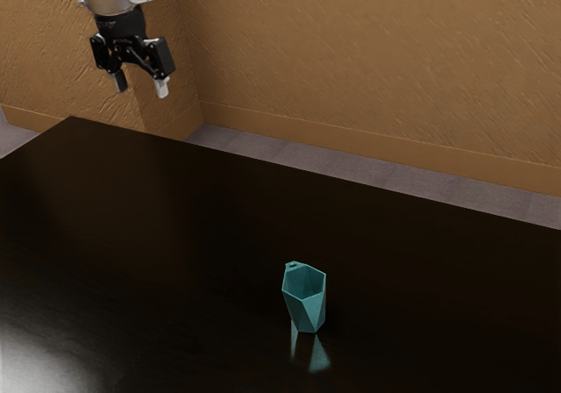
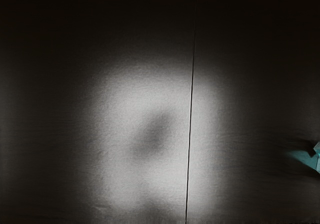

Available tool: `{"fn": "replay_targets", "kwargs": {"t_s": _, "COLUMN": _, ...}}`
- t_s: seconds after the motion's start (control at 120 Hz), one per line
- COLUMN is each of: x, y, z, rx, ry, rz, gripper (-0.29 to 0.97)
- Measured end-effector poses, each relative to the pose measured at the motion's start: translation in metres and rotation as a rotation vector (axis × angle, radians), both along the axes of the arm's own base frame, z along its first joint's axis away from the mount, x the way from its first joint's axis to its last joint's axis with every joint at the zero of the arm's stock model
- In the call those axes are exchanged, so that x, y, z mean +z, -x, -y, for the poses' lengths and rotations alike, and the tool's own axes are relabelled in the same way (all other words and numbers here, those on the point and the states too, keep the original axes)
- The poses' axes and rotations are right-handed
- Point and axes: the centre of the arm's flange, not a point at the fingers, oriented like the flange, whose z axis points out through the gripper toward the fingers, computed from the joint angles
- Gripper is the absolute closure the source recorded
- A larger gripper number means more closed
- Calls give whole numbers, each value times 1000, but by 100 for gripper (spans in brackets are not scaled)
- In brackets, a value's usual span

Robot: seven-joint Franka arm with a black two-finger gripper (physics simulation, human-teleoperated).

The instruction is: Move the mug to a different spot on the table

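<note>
Shiny and dark, the table (image 1: 131, 235) lies in front. On it a teal mug (image 1: 304, 298) stands upright, near the front edge. High up at the exterior view's left, well apart from it, the black gripper (image 1: 142, 86) hangs with fingers spread, holding nothing.

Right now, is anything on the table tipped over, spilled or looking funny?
Nothing stands out. The teal mug stands upright on the dark table, with nothing spilled around it; the teal smear below it is only its reflection. The gripper hangs open, high above the table and well away from the mug.
</note>
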Motion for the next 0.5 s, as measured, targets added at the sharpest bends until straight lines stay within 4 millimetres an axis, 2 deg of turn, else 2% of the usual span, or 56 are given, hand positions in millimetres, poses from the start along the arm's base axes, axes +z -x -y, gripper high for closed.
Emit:
{"fn": "replay_targets", "kwargs": {"t_s": 0.2, "x": -5, "y": -4, "z": 6, "rx": -23, "ry": -4, "rz": -9, "gripper": 0}}
{"fn": "replay_targets", "kwargs": {"t_s": 0.325, "x": -34, "y": -21, "z": 20, "rx": -26, "ry": 3, "rz": -43, "gripper": 0}}
{"fn": "replay_targets", "kwargs": {"t_s": 0.367, "x": -43, "y": -27, "z": 35, "rx": -22, "ry": 19, "rz": -52, "gripper": 0}}
{"fn": "replay_targets", "kwargs": {"t_s": 0.442, "x": -51, "y": -32, "z": 75, "rx": -11, "ry": 31, "rz": -56, "gripper": 0}}
{"fn": "replay_targets", "kwargs": {"t_s": 0.5, "x": -60, "y": -35, "z": 122, "rx": -25, "ry": -7, "rz": -59, "gripper": 0}}
